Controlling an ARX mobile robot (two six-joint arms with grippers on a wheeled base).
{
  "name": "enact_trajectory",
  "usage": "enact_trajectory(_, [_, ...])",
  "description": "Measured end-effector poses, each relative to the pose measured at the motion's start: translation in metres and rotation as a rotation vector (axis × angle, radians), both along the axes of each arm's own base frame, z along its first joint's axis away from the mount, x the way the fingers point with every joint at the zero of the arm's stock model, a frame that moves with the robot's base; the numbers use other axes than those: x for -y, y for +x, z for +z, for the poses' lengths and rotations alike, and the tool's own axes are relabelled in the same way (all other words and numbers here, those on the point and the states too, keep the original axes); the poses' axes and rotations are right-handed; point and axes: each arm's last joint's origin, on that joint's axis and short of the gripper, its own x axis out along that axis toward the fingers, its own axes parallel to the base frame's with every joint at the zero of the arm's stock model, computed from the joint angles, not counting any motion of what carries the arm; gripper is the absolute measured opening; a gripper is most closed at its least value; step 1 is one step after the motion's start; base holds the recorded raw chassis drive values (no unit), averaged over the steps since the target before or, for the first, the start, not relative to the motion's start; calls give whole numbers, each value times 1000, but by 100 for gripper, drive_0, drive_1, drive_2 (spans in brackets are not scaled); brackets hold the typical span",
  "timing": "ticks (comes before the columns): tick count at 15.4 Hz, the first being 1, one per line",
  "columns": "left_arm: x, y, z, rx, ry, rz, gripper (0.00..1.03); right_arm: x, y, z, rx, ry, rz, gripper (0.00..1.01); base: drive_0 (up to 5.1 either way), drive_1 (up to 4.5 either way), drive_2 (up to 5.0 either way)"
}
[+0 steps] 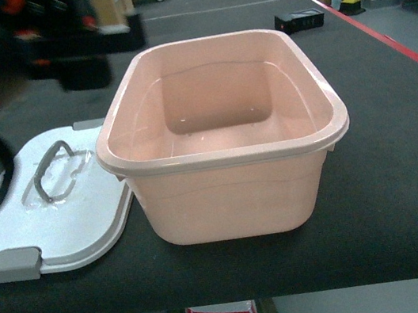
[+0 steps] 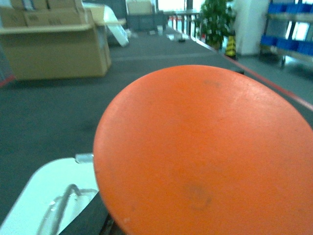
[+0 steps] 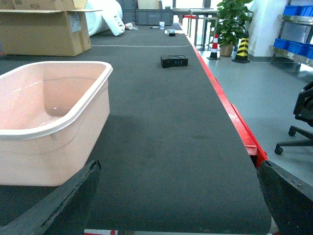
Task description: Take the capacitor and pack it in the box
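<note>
The capacitor (image 2: pixel 205 152) is an orange-red disc that fills most of the left wrist view, held very close to the camera above the table. It hides the fingers holding it. In the head view my left gripper (image 1: pixel 87 52) is a dark blur at the upper left, behind the box's left corner. The box (image 1: pixel 231 193), a pale pink tub, stands open in the middle with nothing in it, and shows again in the right wrist view (image 3: pixel 49 137). My right gripper (image 3: pixel 173 200) is open over bare mat to the right of the box, holding nothing.
The white lid (image 1: pixel 67 220) with grey handle and latch lies flat left of the box. A brown carton (image 3: pixel 44 32) stands far back left, and a small black device (image 3: pixel 174 61) behind the box. The table's red edge (image 3: pixel 234 117) runs along the right, with an office chair (image 3: pixel 303 117) beyond.
</note>
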Motion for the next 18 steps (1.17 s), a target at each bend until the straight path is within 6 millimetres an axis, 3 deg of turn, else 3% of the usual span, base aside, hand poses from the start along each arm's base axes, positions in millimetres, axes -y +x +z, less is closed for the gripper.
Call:
enact_trajectory(3, [36,72,-5,-66,-4,-23,44,0,0,0,0,0,0,98,0,0,0])
enact_trajectory(5, [52,99,1,-62,-12,-55,46,0,0,0,0,0,0,98,0,0,0])
enact_trajectory(6, [56,104,2,-54,-14,-62,54,0,0,0,0,0,0,98,0,0,0])
enact_trajectory(8, [59,106,3,-49,-16,-74,61,0,0,0,0,0,0,98,0,0,0])
enact_trajectory(11, [61,105,4,-42,-19,-94,98,0,0,0,0,0,0,98,0,0,0])
enact_trajectory(14, [61,105,4,-40,-18,-94,98,0,0,0,0,0,0,98,0,0,0])
enact_trajectory(16, [36,92,4,42,-64,-31,98,0,0,0,0,0,0,98,0,0,0])
enact_trajectory(18, [-20,77,13,73,-86,69,98,0,0,0,0,0,0,98,0,0,0])
